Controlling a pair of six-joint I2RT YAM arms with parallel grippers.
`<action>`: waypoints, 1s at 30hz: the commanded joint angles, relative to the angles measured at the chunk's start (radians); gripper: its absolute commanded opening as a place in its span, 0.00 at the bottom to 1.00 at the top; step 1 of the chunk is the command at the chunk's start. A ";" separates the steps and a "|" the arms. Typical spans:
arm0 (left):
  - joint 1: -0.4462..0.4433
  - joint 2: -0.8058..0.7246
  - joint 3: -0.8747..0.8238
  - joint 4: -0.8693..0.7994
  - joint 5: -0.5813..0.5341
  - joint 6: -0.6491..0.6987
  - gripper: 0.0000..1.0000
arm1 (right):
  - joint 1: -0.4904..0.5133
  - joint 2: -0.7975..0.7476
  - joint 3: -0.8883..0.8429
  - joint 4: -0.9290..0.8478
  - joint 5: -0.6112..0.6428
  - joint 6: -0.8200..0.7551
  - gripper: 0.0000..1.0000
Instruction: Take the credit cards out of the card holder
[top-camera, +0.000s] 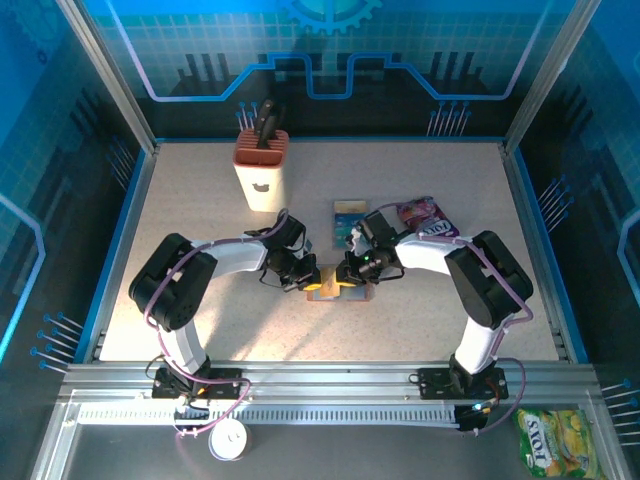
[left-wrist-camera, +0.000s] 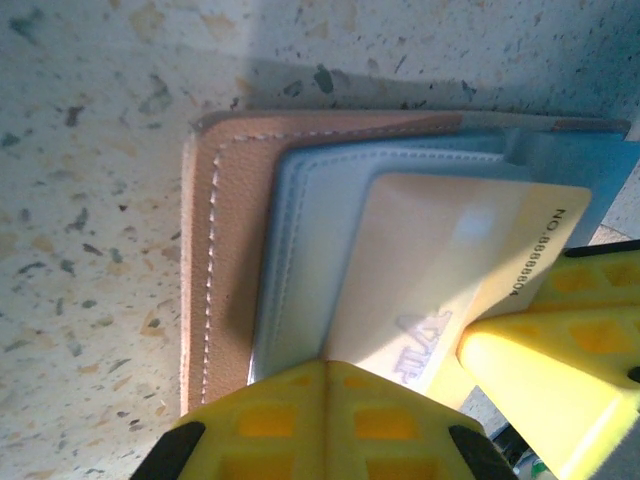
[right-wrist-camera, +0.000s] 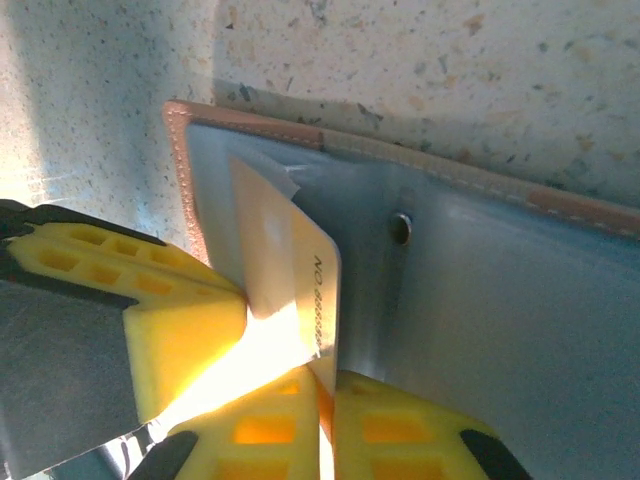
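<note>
The card holder (top-camera: 335, 291) is seen lying open in the middle of the table (top-camera: 400, 325). It is brown outside and blue-grey inside, with white stitching. A pale credit card (left-wrist-camera: 450, 250) with printed numbers is stuck half out of a pocket. The right gripper (right-wrist-camera: 325, 415) is slightly open at this card's edge. The left gripper (left-wrist-camera: 320, 410) is closed on the card holder's rim. Bare table is left all around. The card's colours are washed out by glare.

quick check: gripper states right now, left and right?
Left gripper: closed, against the card holder; a grip on it cannot be told.
Right gripper: slightly open at a credit card half out of its pocket.
</note>
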 joint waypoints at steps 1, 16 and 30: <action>0.002 0.012 0.008 -0.049 -0.028 0.017 0.00 | -0.021 -0.034 -0.014 -0.038 0.010 -0.019 0.09; 0.004 -0.019 0.001 -0.046 -0.033 0.017 0.01 | -0.057 -0.109 0.002 -0.183 0.068 -0.100 0.07; 0.004 -0.014 0.013 -0.047 -0.030 0.020 0.02 | -0.054 -0.110 0.026 -0.230 0.098 -0.115 0.07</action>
